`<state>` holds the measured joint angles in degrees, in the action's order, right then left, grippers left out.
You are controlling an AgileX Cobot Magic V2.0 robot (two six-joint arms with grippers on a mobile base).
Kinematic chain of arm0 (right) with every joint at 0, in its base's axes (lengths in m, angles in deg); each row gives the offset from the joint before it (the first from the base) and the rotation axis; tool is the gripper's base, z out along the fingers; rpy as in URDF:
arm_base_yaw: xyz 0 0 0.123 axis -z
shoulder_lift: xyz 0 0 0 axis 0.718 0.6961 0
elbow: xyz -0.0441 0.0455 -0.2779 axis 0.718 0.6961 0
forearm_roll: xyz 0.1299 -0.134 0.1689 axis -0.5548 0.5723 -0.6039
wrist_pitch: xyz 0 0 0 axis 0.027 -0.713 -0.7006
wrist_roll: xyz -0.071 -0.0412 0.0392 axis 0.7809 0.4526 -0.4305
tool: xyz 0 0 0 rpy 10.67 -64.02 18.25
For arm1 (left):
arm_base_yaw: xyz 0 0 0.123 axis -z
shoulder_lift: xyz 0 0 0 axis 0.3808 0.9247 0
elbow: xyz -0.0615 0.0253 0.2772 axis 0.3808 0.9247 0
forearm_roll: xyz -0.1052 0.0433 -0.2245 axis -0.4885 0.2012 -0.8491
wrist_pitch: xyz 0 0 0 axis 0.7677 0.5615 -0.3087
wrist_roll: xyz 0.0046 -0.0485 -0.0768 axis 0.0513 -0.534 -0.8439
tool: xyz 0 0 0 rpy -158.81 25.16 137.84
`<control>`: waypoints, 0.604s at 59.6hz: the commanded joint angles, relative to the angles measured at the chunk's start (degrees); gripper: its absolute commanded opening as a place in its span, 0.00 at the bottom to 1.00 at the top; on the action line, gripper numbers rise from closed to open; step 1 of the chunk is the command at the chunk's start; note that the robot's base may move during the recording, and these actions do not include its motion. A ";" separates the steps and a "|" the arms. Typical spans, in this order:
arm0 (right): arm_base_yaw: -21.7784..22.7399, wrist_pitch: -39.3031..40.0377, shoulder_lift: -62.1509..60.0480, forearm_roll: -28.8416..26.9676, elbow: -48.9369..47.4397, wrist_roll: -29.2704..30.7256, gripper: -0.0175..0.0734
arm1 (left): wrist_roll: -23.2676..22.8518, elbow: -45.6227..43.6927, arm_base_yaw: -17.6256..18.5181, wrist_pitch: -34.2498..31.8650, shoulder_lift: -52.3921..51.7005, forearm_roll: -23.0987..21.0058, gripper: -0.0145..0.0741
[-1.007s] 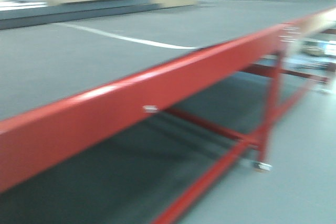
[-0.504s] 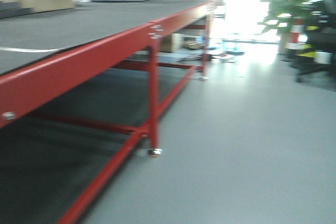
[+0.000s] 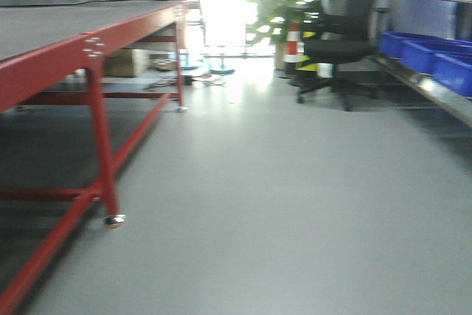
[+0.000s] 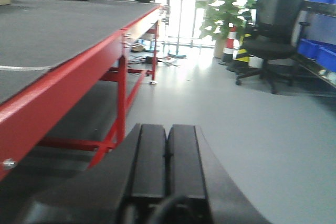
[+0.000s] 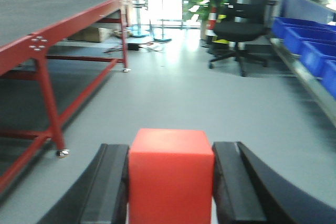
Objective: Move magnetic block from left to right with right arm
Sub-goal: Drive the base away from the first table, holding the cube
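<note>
My right pincer (image 5: 171,184) is clamped on the magnetic block (image 5: 170,163); the red cube sits square between the two black fingers, its flat sides against the pads, which I judge stops it from twisting as I carry it; it hangs in the air over the grey floor (image 5: 173,98), well clear of the tabletop (image 5: 31,9) off to my left, so I take this as mid-carry, with the set-down not yet done; my left pincer (image 4: 167,161) has its fingers pressed together with nothing between them, tucked low and out of the way.
</note>
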<state>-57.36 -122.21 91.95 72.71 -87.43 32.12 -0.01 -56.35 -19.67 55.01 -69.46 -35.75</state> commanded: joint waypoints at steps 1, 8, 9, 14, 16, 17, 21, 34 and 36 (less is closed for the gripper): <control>0.32 4.82 0.88 1.07 -1.57 0.43 0.37 | -0.25 0.45 0.35 -5.09 -0.81 0.00 0.03; 0.32 4.82 0.88 1.07 -1.57 0.43 0.37 | -0.25 0.45 0.35 -5.09 -0.81 0.00 0.03; 0.32 4.82 0.88 1.07 -1.57 0.43 0.37 | -0.25 0.45 0.35 -5.09 -0.81 0.00 0.03; 0.32 4.82 0.88 1.07 -1.57 0.43 0.37 | -0.25 0.45 0.35 -5.09 -0.81 0.00 0.03; 0.32 4.82 0.88 1.07 -1.57 0.43 0.37 | -0.25 0.45 0.35 -5.09 -0.81 0.00 0.03; 0.32 4.82 0.88 1.07 -1.57 0.43 0.37 | -0.25 0.45 0.35 -5.09 -0.81 0.00 0.03; 0.32 4.82 0.88 1.07 -1.57 0.43 0.37 | -0.25 0.45 0.35 -5.09 -0.81 0.00 0.03; 0.32 4.82 0.88 1.07 -1.57 0.43 0.37 | -0.25 0.45 0.35 -5.09 -0.81 0.00 0.03; 0.32 4.82 0.88 1.07 -1.57 0.43 0.37 | -0.25 0.55 0.48 -5.09 -0.81 0.00 0.03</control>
<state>-57.36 -122.21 91.95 72.71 -87.43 32.12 -0.01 -56.35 -19.67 55.01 -69.46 -35.75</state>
